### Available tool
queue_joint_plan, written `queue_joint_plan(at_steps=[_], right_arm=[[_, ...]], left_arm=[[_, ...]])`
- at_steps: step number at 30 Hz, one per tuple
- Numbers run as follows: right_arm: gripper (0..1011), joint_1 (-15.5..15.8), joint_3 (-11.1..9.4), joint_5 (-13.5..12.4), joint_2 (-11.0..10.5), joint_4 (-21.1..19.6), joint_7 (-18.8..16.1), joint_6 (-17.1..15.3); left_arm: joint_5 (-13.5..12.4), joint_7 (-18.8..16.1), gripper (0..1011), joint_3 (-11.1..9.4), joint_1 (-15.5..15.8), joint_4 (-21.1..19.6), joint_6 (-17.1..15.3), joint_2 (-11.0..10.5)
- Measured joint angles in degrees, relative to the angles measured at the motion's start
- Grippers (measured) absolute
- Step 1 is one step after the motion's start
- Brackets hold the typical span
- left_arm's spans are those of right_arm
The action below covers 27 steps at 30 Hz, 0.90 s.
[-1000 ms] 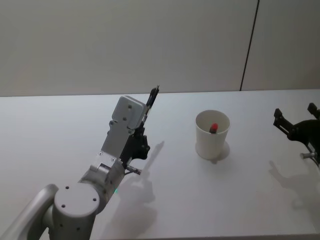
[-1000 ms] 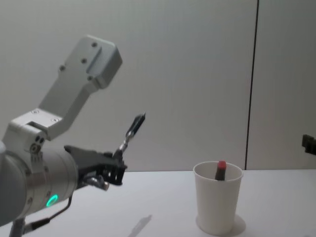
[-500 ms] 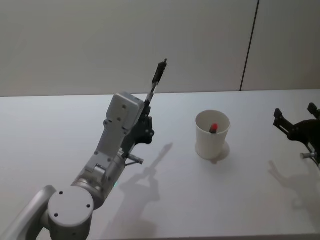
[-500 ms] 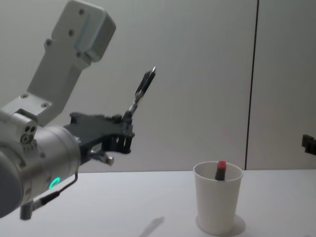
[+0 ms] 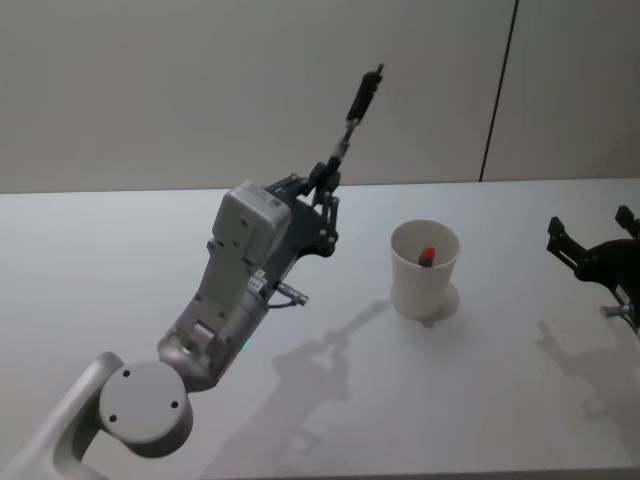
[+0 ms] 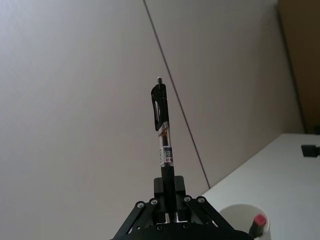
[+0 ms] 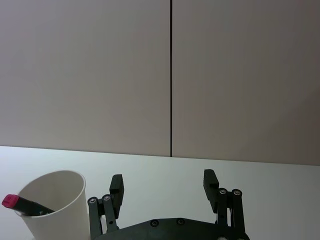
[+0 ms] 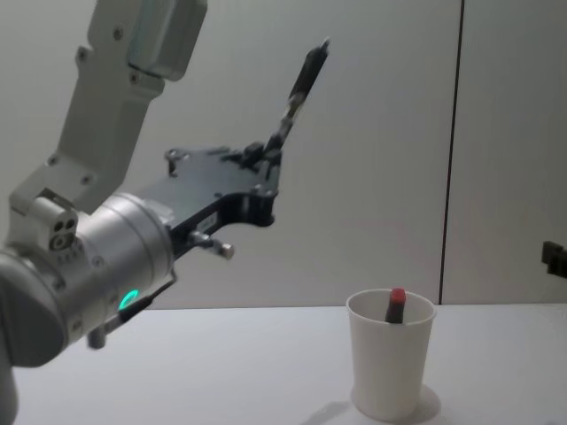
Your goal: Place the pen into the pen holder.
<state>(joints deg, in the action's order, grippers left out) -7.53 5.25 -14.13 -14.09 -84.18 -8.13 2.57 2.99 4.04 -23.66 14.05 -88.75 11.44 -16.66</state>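
Above the middle of the table [image 5: 90, 250], left of the cup [image 5: 424, 290], the left gripper [image 5: 325, 183] pinches a black pen [image 5: 358, 100] by its lower end, clip end slanting up. 1 red-capped marker [image 5: 428, 254] leans inside the cup. To do this well, turn the wrist so the pen's free end points down over the rim, lower it, then release. At the right edge the right gripper [image 5: 592, 255] sits idle, fingers wide.

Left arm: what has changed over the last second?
The left claw, shut on the pen, rose and swung right toward the pen holder, still short of it. The pen holder, the red-capped item inside it and the open right claw stayed put.
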Motion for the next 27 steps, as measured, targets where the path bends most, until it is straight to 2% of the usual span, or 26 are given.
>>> queue_joint_plan(at_steps=[1, 6, 7, 15, 27], right_arm=[[1002, 0.00, 0.00, 0.00, 0.00, 0.00, 0.00, 0.00], [1002, 0.00, 0.00, 0.00, 0.00, 0.00, 0.00, 0.00], [1002, 0.00, 0.00, 0.00, 0.00, 0.00, 0.00, 0.00], [1002, 0.00, 0.00, 0.00, 0.00, 0.00, 0.00, 0.00], [1002, 0.01, -0.01, -0.01, -0.01, -0.06, -0.05, 0.01]], left_arm=[[0.00, 1.24, 124, 0.04, 0.70, 1.07, 2.12, 0.38], [0.46, 4.87, 124, 0.07, 2.75, 4.84, 7.71, 1.56], [0.72, 6.32, 124, 0.07, 3.47, 6.06, 9.64, 1.97], [2.67, 13.16, 124, -0.07, 7.57, 13.14, 18.09, 4.40], [3.67, 17.88, 124, -0.40, 10.91, 18.94, 23.84, 6.54]])
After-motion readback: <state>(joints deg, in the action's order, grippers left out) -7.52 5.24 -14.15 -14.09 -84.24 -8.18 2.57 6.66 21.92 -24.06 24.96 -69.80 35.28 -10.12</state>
